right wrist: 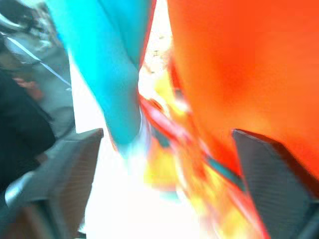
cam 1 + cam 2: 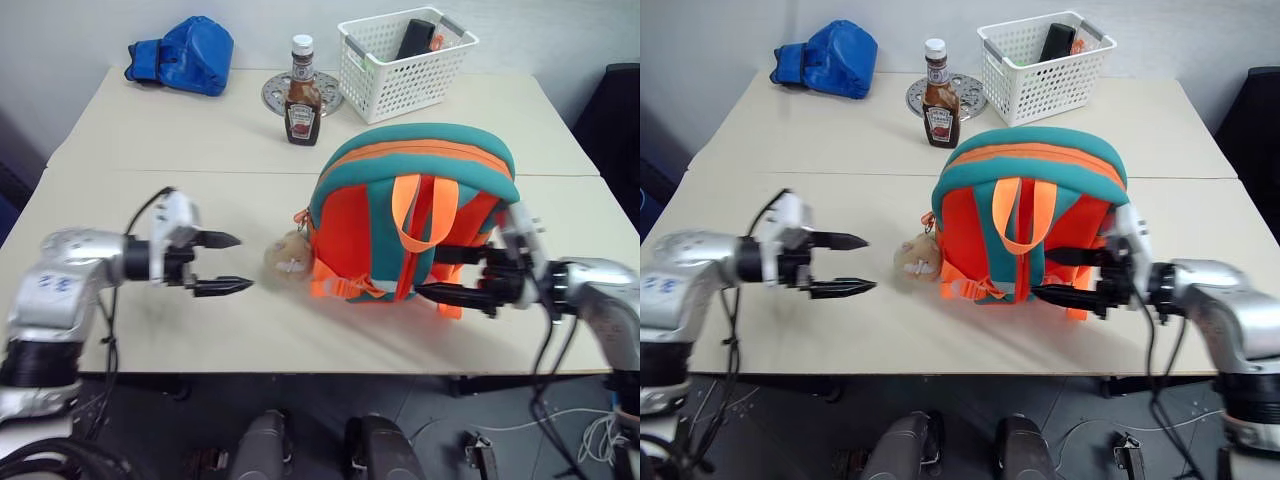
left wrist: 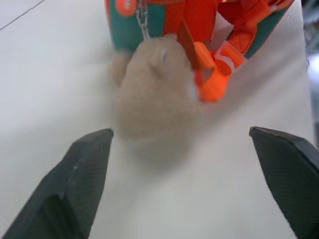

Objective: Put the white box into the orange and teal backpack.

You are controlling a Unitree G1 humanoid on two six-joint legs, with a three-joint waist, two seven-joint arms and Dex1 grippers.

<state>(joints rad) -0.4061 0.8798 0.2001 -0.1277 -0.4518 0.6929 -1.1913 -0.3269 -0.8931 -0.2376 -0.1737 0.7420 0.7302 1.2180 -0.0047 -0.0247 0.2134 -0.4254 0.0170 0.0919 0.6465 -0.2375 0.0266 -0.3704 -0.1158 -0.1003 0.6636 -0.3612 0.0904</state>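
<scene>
The backpack [image 2: 410, 215] stands upright near the front edge of the counter [image 2: 150, 130], straps facing the robot, its teal top closed over, and no white box lies out on the counter, so I judge the box is already inside and the step in hand is letting go and backing off without tipping the bag. The left hand [image 2: 218, 264] hangs off to the left of the bag, its two black fingers spread wide with nothing between them, pointing level toward the beige plush toy [image 2: 287, 256] that dangles at the bag's lower left corner; the left wrist view shows the toy lying ahead of the open fingertips, not touched. The right hand [image 2: 1060, 275] reaches in from the right, fingers parted, one above the other, lying against the lower strap side of the bag; whether a strap runs between them I cannot tell, since the right wrist view is a blur of teal and orange cloth at close range. To do this well, the right hand should draw straight out sideways, away from the webbing, so no loop snags a finger and drags the bag over; the left should stay low and wide of the toy. The ketchup bottle [image 2: 303, 95], basket [image 2: 400, 70] and blue bag [image 2: 185, 55] sit well behind.
</scene>
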